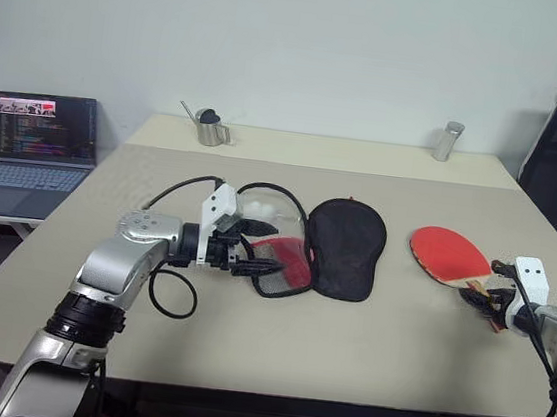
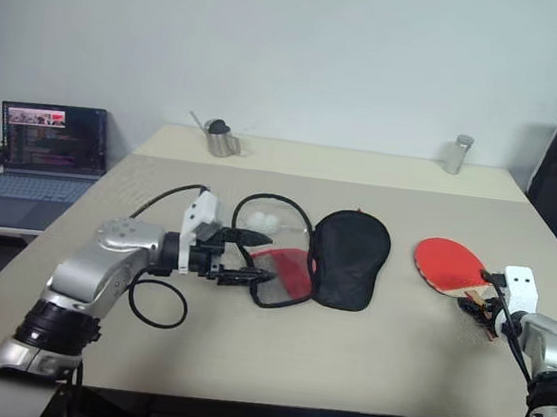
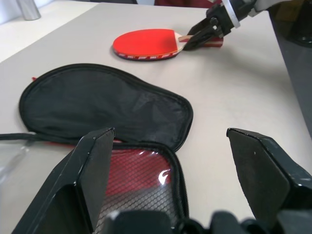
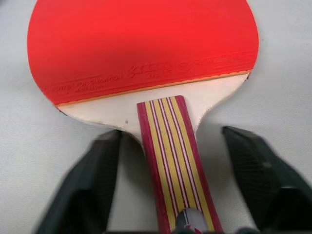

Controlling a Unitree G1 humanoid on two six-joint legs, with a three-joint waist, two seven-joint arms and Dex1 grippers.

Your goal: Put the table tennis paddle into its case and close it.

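Paddle: flat on desk, right of case.
Handling: stiff, light; you grip the wooden handle.
Right claw: spread, straddling handle.
Left claw: spread over case.

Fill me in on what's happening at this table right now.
A two-armed robot is packing a table tennis paddle into its case. The case lies unzipped and spread open mid-table, black side up on one flap, red lining and mesh on the other. The left gripper hovers open at the mesh flap. The right gripper straddles the paddle's striped handle, fingers on either side with gaps visible, not yet clamped. The paddle lies flat on the table, red face up.
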